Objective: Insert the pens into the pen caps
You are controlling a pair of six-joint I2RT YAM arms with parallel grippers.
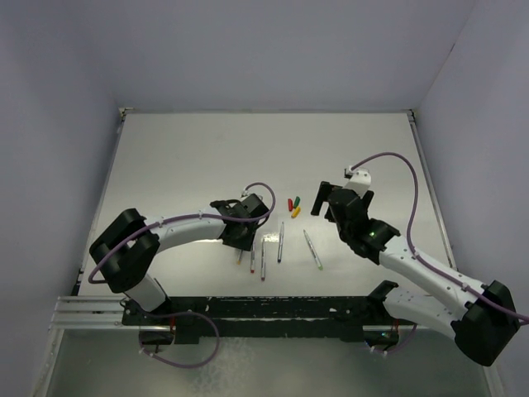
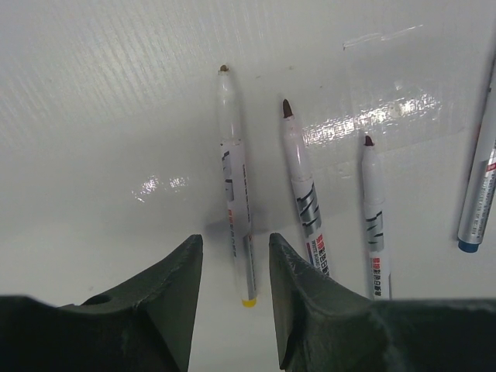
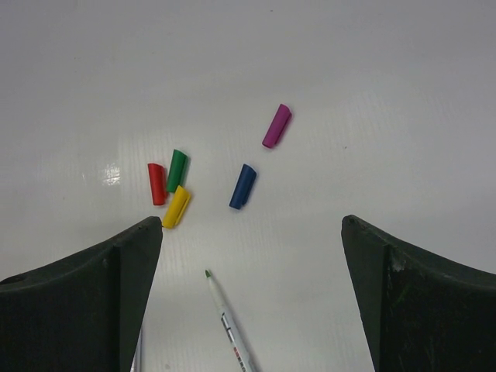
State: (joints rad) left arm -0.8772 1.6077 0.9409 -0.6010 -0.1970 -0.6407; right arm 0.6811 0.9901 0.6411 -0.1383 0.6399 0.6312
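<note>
While the left gripper stood half-spread astride a yellow-ended pen, the right gripper gaped wide just short of the pen caps, the other pens lying near those caps

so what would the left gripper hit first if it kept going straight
Probably the yellow-ended pen lying between the left gripper's open jaws, though depth is hard to judge.
</note>
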